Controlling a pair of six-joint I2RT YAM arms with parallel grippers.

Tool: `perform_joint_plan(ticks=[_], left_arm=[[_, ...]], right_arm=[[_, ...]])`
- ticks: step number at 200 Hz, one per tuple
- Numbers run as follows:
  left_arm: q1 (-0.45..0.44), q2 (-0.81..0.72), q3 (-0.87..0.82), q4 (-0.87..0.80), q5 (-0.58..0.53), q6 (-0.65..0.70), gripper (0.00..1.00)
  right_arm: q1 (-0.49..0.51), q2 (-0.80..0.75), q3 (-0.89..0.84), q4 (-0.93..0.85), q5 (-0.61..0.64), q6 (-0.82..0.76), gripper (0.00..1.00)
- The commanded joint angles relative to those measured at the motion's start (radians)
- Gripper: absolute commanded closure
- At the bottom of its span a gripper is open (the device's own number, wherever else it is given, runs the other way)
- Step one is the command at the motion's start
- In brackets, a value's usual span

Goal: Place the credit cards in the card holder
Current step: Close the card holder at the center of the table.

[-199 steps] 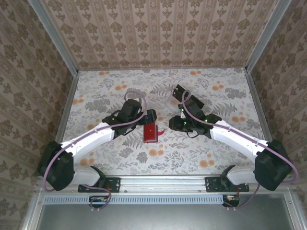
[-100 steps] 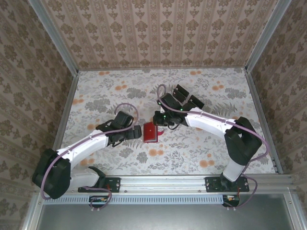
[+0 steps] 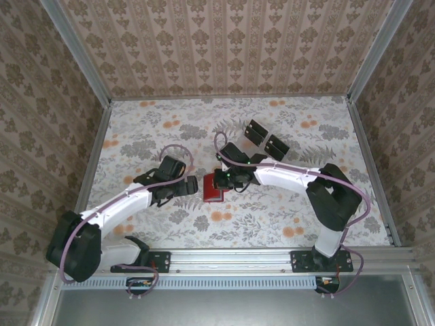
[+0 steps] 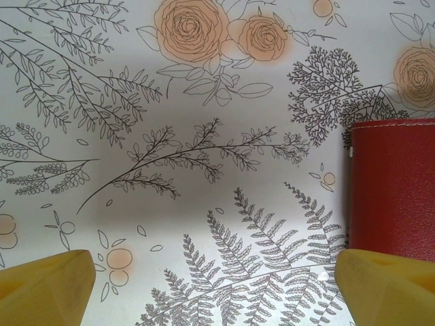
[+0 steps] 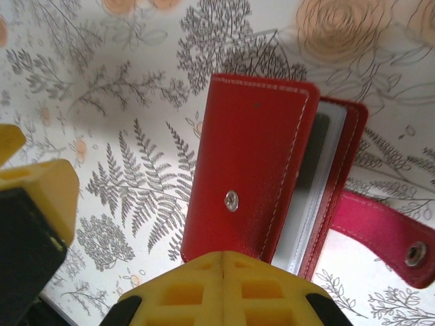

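One card holder (image 3: pixel 213 190), two credit cards (image 3: pixel 256 130) farther back; left gripper (image 4: pixel 217 278) spread beside it, right gripper (image 5: pixel 132 224) shut over it; table (image 3: pixel 238 231) roomy nearside

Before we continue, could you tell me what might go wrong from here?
The red folding wallet lies only slightly ajar, strap unsnapped; the closed right gripper over it could nudge it shut.
The open left gripper sits beside the wallet, not pinning it, so it may slide on the floral tabletop.
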Motion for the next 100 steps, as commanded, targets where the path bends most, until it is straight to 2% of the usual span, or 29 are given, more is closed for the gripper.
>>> perform_joint_plan(ticks=[1, 100], left_arm=[[0.010, 0.014, -0.003, 0.010, 0.018, 0.023, 0.00], [0.010, 0.097, 0.046, 0.053, 0.050, 0.065, 0.00]], right_arm=[[0.008, 0.029, -0.031, 0.030, -0.019, 0.023, 1.00], [-0.007, 0.085, -0.071, 0.096, -0.007, 0.012, 1.00]])
